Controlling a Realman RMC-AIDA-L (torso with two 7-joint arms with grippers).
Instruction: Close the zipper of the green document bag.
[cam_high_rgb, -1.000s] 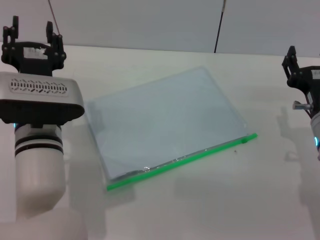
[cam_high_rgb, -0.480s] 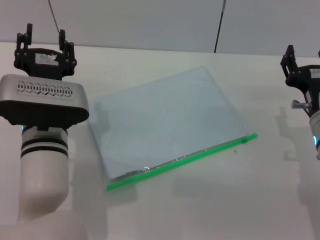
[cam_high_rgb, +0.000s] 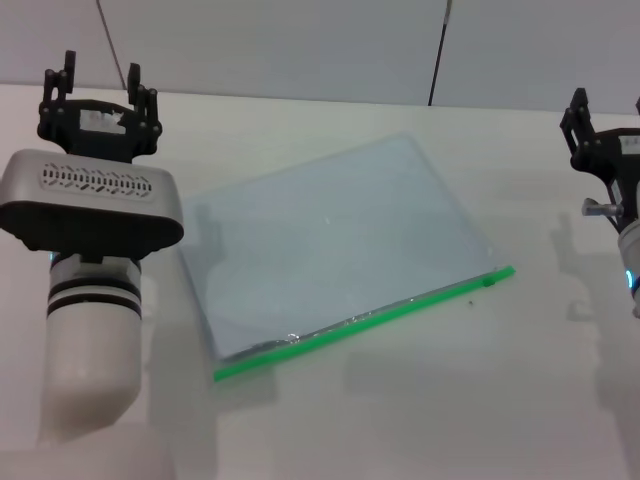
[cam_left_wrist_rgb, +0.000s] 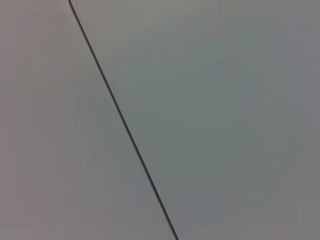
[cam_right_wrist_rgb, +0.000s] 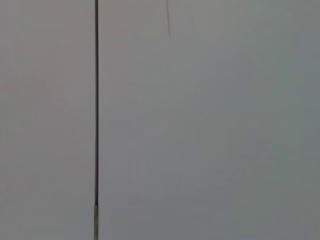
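Observation:
The green document bag (cam_high_rgb: 330, 245) lies flat in the middle of the white table, a translucent pale blue pouch turned at an angle. Its bright green zipper (cam_high_rgb: 360, 322) runs along the near long edge, and the small slider (cam_high_rgb: 489, 281) sits close to that edge's right end. My left gripper (cam_high_rgb: 100, 70) is raised at the far left, beyond the bag's left corner, open and holding nothing. Over at the right border of the head view is my right gripper (cam_high_rgb: 608, 102), well clear of the bag and also open and empty. Neither wrist view shows the bag.
The white table (cam_high_rgb: 420, 410) stretches in front of the bag. A grey wall with a dark vertical seam (cam_high_rgb: 437, 60) stands behind it. Both wrist views show only that wall, each with a dark seam (cam_left_wrist_rgb: 122, 122) (cam_right_wrist_rgb: 96, 100).
My left arm has moved right and a little lower, closer to the bag's left corner. The right arm and the bag have stayed put.

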